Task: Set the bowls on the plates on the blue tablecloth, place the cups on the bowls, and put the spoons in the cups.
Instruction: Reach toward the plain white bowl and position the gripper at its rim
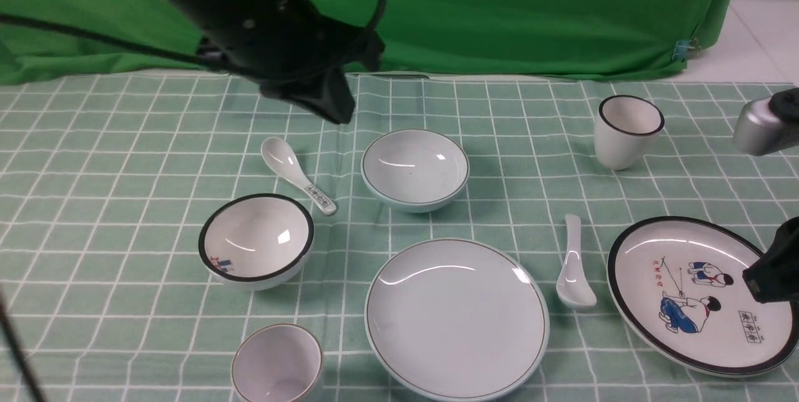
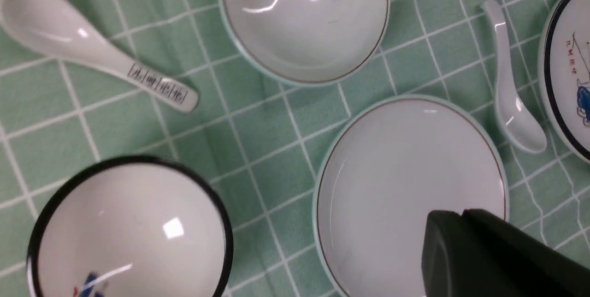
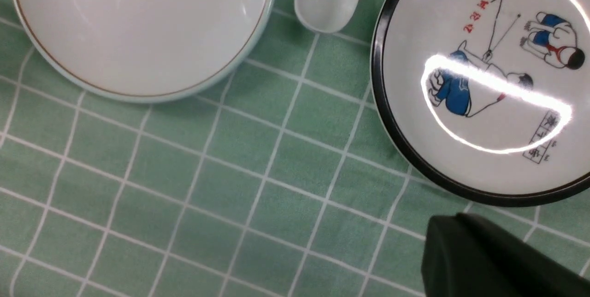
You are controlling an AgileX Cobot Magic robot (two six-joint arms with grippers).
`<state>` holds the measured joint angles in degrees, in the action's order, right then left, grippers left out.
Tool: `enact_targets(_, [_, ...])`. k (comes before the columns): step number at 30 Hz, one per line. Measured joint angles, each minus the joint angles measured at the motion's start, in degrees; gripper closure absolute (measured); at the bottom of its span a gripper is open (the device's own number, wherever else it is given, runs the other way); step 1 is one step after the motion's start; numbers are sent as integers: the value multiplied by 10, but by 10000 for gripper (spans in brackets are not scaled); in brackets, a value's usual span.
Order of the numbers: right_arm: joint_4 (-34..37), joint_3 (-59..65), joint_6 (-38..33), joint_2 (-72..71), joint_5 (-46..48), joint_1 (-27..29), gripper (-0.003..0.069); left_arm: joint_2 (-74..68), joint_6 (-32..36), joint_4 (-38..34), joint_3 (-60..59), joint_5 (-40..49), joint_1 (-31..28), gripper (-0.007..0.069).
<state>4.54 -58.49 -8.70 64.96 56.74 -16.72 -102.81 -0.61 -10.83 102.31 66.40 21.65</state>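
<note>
On the blue tablecloth (image 1: 125, 158) stand a pale blue bowl (image 1: 415, 168) and a black-rimmed white bowl (image 1: 256, 241), both empty. The pale blue plate (image 1: 457, 318) and the cartoon plate (image 1: 705, 293) are bare. A pale cup (image 1: 278, 364) stands at the front and a black-rimmed cup (image 1: 627, 130) at the back right. The printed spoon (image 1: 296, 174) and the plain spoon (image 1: 573, 264) lie on the cloth. My left gripper (image 1: 337, 108) hangs shut and empty above the cloth behind the bowls. My right gripper (image 1: 768, 277) is shut and empty over the cartoon plate's right edge.
A bright green backdrop cloth (image 1: 499, 9) hangs behind the table. A silver part of the right arm (image 1: 758, 124) sits at the right edge near the black-rimmed cup. A dark cable (image 1: 19, 352) crosses the front left corner.
</note>
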Motion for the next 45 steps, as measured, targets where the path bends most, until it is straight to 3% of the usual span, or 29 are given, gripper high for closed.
enact_targets(8, [3, 2, 0, 0, -7, 0, 639, -162, -43, 55, 165, 29, 2, 612])
enact_targets(12, [5, 2, 0, 0, -12, 0, 639, -211, -44, 91, 208, 29, 2, 559])
enact_targets(18, [14, 3, 0, 0, -17, 0, 639, -270, -52, 116, 225, 28, 2, 330])
enact_targets(19, [15, 3, 0, 0, -17, 0, 639, -273, -53, 116, 225, 27, 2, 321])
enact_targets(20, [23, 5, 0, 0, -18, 0, 638, -284, -54, 116, 225, 21, 2, 242])
enact_targets(22, [28, 5, 0, 0, -21, 0, 637, -295, -56, 116, 225, 8, 2, 161])
enact_targets(24, [30, 5, 0, 0, -27, 0, 635, -305, -61, 116, 225, -11, 2, 96])
enact_targets(28, [31, 5, -3, 0, -36, 0, 629, -317, -70, 115, 225, -38, 2, 36])
enact_targets(34, [32, 5, -13, 0, -40, 0, 623, -340, -71, 108, 225, -56, 2, 53])
enact_targets(39, [32, 5, -13, 0, -40, 0, 616, -355, -71, 105, 225, -60, 2, 125])
enact_targets(44, [32, 5, -14, 0, -40, 0, 606, -358, -71, 91, 225, -55, 2, 319])
enact_targets(45, [32, 5, -14, 0, -40, 0, 605, -358, -73, 88, 225, -48, 2, 449])
